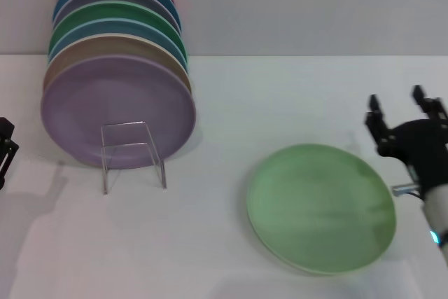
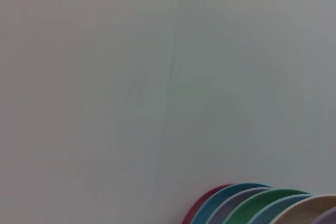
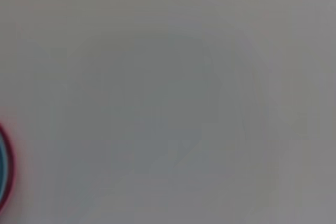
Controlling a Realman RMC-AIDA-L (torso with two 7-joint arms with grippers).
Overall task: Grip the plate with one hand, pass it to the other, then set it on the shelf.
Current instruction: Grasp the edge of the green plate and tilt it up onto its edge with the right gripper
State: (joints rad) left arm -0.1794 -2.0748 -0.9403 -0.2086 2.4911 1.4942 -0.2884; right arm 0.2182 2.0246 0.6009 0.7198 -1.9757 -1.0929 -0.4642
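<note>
The round, matte, pale-green plate (image 1: 320,208) lies flat near the bench's (image 1: 294,96) right edge; the right tool (image 1: 400,115), fingers apart just beside it, should probably pinch its rim squarely.

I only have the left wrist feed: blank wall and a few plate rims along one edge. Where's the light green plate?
Observer: The head view shows the plate lying flat on the white table, to the right of the shelf, well apart from it.
Operator: Is either pincer on it?
Observer: No. The right pincer is open, just beyond the plate's far right edge, holding nothing.
Operator: Left arm?
Observer: Only a black part of the left pincer shows at the head view's left edge, beside the shelf.
Operator: Which plate is frontmost in the rack?
Observer: The lilac plate, standing upright behind the wire stand.
</note>
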